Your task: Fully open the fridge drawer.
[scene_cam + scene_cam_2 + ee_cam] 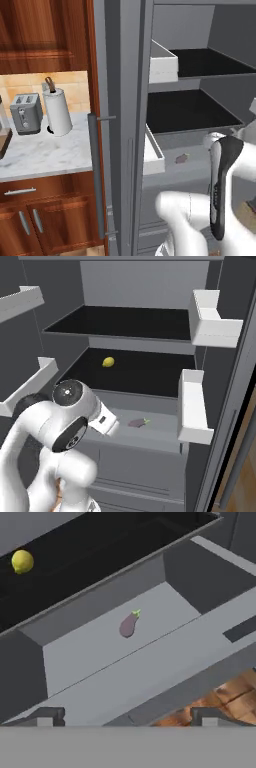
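Your left base view looks forward from behind the arm's left, past the open fridge door to a marble surface (45, 150) with a toaster (26, 113). Your right base view faces straight into the fridge from the other side. Both share the eggplant (138, 422) in the fridge drawer (145, 442), which your hand view looks down into from close above.

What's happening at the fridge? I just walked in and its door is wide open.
A white robot arm is working on the grey fridge drawer, which is still pushed in. An eggplant lies inside it, and a lemon sits on the black shelf above. The hand hangs over the drawer's front edge, fingers apart, holding nothing.
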You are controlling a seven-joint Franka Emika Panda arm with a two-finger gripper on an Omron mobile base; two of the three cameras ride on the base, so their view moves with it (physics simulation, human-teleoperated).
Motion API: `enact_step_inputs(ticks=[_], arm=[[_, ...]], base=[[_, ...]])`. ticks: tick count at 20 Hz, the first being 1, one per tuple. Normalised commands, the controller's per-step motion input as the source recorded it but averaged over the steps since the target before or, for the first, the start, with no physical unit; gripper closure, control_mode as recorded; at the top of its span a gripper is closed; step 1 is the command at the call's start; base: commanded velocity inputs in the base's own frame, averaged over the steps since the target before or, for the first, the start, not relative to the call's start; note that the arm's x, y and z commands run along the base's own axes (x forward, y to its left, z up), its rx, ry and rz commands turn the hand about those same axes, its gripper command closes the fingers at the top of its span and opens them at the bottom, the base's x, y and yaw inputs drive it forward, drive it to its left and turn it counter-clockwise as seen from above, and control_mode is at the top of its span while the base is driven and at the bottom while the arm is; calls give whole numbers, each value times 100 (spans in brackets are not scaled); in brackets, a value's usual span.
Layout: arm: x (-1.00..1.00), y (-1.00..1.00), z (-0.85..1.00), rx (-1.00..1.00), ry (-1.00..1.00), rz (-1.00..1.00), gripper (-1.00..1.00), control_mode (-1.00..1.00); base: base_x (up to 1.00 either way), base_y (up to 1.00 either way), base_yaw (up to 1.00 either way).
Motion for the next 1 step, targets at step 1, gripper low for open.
enact_step_inputs(ticks=[1], arm=[[-49, 77, 100, 0, -21, -9, -100, -100]], base=[[0, 0, 0]])
